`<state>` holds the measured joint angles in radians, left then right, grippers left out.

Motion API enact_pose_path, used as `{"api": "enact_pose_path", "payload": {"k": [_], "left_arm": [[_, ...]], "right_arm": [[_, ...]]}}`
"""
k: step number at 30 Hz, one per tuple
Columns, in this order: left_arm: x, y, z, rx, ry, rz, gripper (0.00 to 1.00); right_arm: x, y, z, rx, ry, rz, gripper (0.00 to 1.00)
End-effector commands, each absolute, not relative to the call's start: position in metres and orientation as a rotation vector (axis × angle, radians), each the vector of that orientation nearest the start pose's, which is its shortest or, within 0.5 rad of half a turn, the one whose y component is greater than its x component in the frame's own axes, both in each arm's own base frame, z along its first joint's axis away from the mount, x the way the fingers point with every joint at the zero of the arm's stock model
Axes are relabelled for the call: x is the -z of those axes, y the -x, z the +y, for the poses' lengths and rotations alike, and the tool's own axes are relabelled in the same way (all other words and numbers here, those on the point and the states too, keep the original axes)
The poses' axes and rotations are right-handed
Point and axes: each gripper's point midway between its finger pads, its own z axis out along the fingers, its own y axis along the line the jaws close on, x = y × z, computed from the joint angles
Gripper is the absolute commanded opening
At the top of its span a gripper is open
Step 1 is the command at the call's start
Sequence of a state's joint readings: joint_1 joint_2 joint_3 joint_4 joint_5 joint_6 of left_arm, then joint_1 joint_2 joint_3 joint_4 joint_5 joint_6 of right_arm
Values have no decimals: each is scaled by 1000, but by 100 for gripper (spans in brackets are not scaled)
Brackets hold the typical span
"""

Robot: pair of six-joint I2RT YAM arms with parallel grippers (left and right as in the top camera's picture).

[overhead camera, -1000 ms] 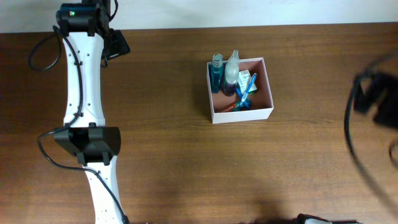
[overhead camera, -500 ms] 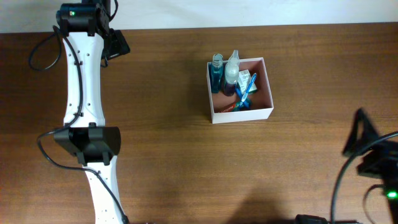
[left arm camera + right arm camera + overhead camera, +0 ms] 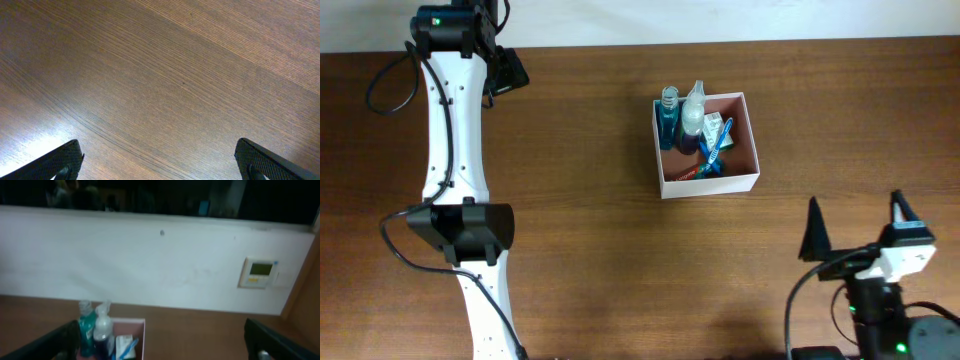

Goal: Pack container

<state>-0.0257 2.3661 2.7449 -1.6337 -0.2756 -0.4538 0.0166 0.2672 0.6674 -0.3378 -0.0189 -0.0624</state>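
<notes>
Brown wood-grain table, grain running left to right, fills the overhead view. Behind it is a plain white wall with a small pale wall panel at the right and a dark strip above.

The white left arm stretches along the table's left side towards the far edge. Left claw: fingers spread wide, only bare wood between them.

The container stands on the table, a little right of centre and nearer the far edge. It is square, so it has no long axis. The open top faces up, and its sides are turned slightly off the table edge. White walls, reddish-brown floor.

Right claw is at the near right of the table, fingers spread, nothing between them. The container is well apart from it, ahead and to its left; the right wrist camera shows it low and left of centre. The left claw is well apart too, far off to the container's left.

Inside the container:
- Blue bottle and pale spray bottle upright, side by side at the far-left corner.
- Green-and-white packet just right of them.
- Blue toothbrush lying aslant.
- Red tube along the near wall.
</notes>
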Motion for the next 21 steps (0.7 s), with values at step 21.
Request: {"api": "enact_pose_path", "payload": {"k": [21], "left_arm": [[-214, -490, 34, -263, 658, 2685, 99]], "right_arm": [[-263, -220, 9, 27, 94, 1471, 99]]}}
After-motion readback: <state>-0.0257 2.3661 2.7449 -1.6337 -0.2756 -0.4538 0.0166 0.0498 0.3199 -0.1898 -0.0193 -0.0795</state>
